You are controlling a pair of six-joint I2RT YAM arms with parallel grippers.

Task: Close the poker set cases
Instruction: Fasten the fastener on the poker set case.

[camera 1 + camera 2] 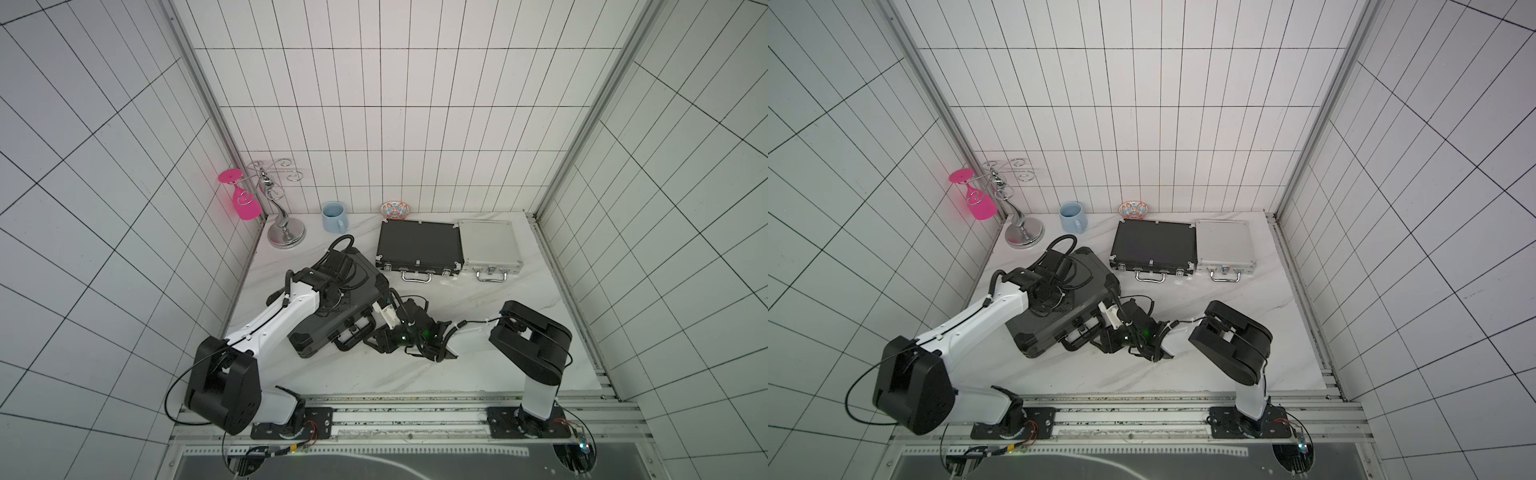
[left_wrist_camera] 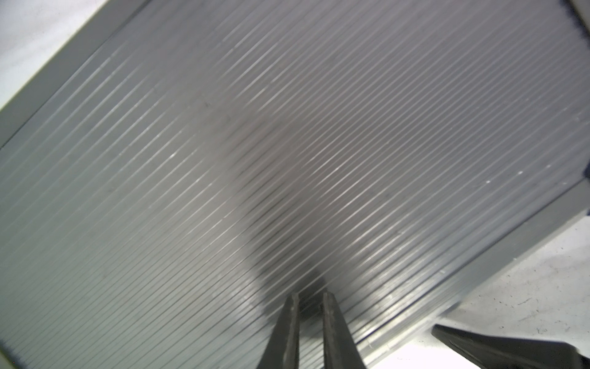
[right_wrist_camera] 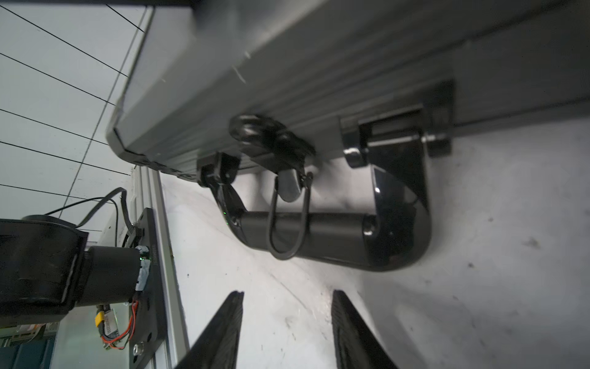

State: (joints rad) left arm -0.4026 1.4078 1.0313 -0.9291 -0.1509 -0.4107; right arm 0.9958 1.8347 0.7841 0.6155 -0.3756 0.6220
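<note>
Large case: black, with a lid finely ribbed in parallel lines that read grey under glare in the left wrist view. Its handle is glossy black.
Medium case: black panel with silver trim, corners and latches.
Small case: silver throughout.
Counter: white marble pattern with thin grey veins.
Walls: white tiles with dark grid lines.
Wine glass: bright pink.
Glass rack: polished silver with scrolled wire.
Mug: pale blue.
Bowl: orange, blue and white ornamental pattern.
Robot arms: white links with black joints.
</note>
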